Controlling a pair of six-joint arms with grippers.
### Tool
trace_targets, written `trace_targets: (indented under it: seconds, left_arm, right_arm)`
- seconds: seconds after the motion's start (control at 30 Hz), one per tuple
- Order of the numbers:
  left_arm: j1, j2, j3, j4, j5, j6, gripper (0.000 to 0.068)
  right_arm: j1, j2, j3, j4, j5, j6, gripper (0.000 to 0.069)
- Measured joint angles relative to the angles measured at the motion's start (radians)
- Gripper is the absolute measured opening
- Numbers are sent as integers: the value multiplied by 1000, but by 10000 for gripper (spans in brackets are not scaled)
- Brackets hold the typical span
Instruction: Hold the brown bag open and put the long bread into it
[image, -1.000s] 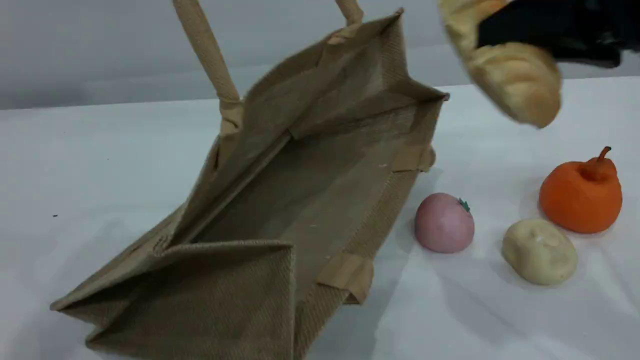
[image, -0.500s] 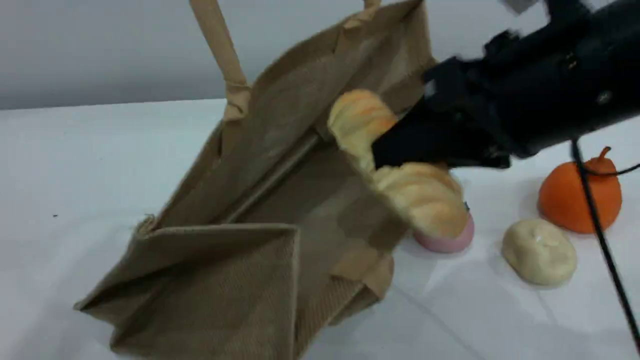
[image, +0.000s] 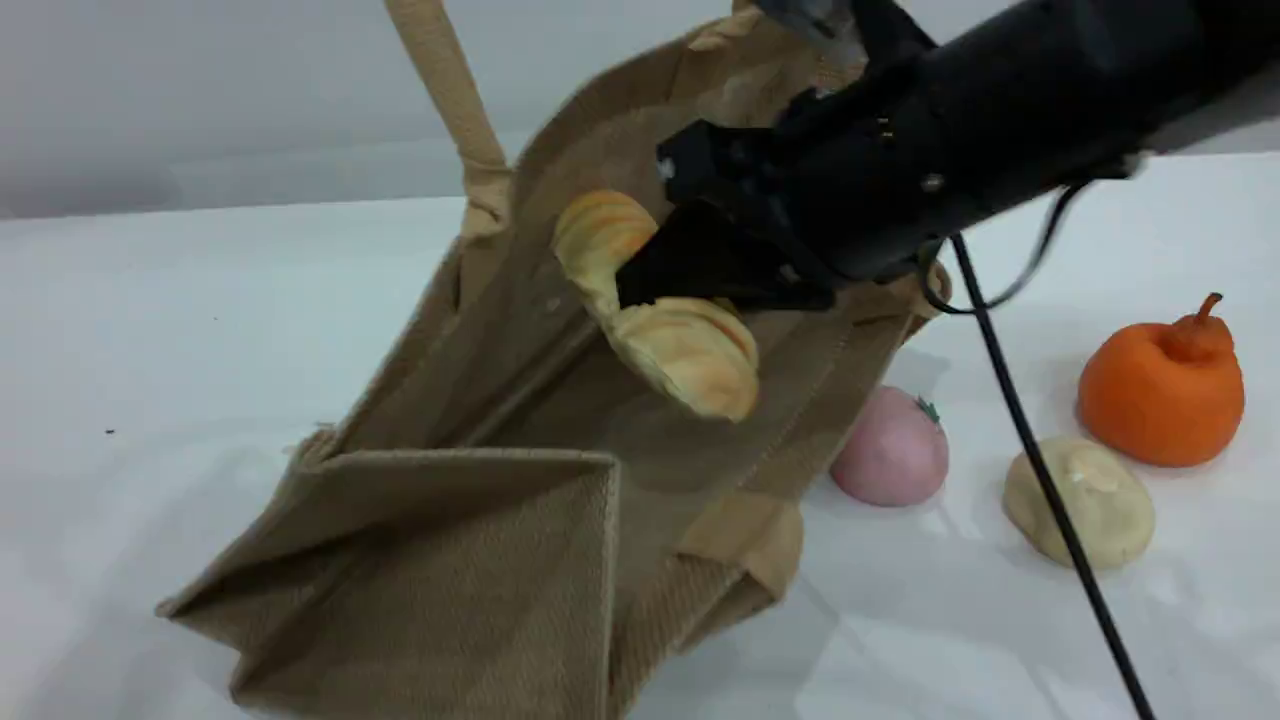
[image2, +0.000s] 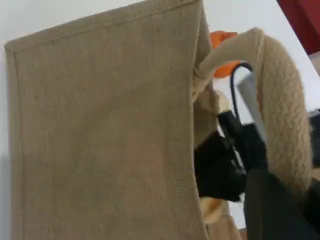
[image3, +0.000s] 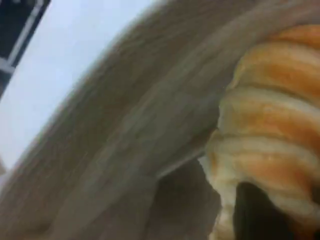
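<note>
The brown bag (image: 450, 560) lies tilted on the white table with its mouth gaping toward the camera. One beige handle (image: 450, 90) is pulled taut upward, out of the top of the scene view. In the left wrist view that handle (image2: 280, 90) loops down to my left gripper (image2: 285, 200), which is shut on it, beside the bag's side (image2: 100, 130). My right gripper (image: 640, 290) is shut on the long bread (image: 680, 350), held crosswise inside the bag's open mouth. The bread's ridges (image3: 270, 130) fill the right wrist view, with the bag's wall close behind.
To the right of the bag, on the table, sit a pink ball (image: 890, 450), a cream bun (image: 1100, 510) and an orange pear-shaped fruit (image: 1160, 390). A black cable (image: 1020, 400) hangs from the right arm across them.
My right arm has swung down and to the left with the bread, from above the bag's right corner into its mouth. The bag has shifted slightly and risen with the handle.
</note>
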Motion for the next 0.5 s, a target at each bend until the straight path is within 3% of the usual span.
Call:
trace_targets:
  seconds: [0.3, 0.4, 0.5]
  left_arm:
    - [0, 1, 0, -3, -2, 0, 88]
    - [0, 1, 0, -4, -2, -1, 88]
    - [0, 1, 0, -4, -2, -1, 88]
  right_arm:
    - [17, 65, -95, 2, -58, 9, 122]
    - [19, 65, -96, 1, -54, -5, 177]
    - [19, 65, -96, 1, -32, -20, 292]
